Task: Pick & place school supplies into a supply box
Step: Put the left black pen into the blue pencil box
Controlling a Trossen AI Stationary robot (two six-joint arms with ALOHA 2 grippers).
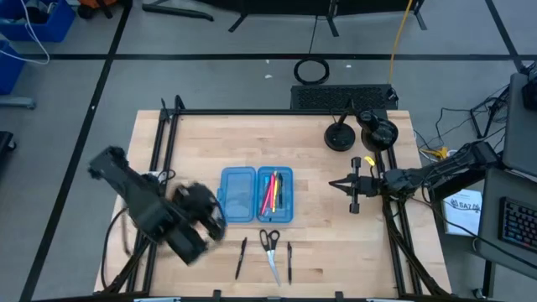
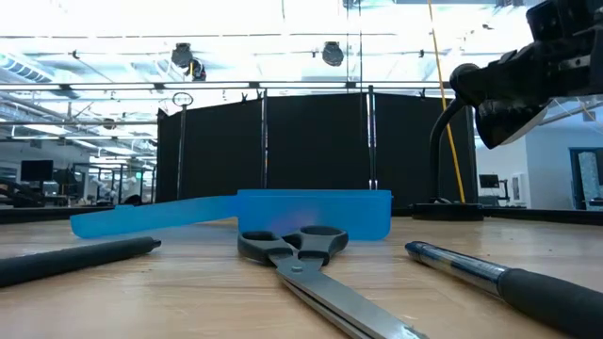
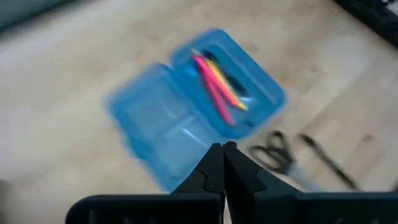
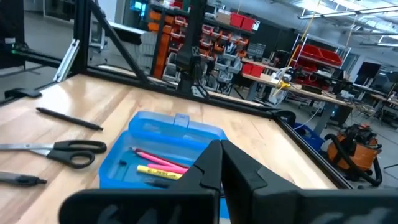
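The blue supply box (image 1: 256, 195) lies open on the table's middle. Its empty half (image 3: 158, 121) is on the left. Its right half (image 1: 275, 195) holds pink, yellow, red and dark pens (image 3: 217, 84). The scissors (image 1: 269, 247) lie flat near the front edge, handles toward the box, with a black pen (image 1: 241, 256) on their left and another (image 1: 289, 260) on their right. My left gripper (image 3: 222, 149) is shut and empty, above the table just left of the box (image 1: 214, 222). My right gripper (image 4: 219, 146) is shut and empty, to the right of the box (image 1: 336, 184).
A black desk lamp (image 1: 340, 137) (image 1: 377, 130) and a black mat (image 1: 342, 96) sit at the far right. Black frame rails (image 1: 159, 143) run along the table's left and right sides. In the low view the scissors (image 2: 292, 247) and both pens (image 2: 75, 259) (image 2: 509, 278) lie before the box.
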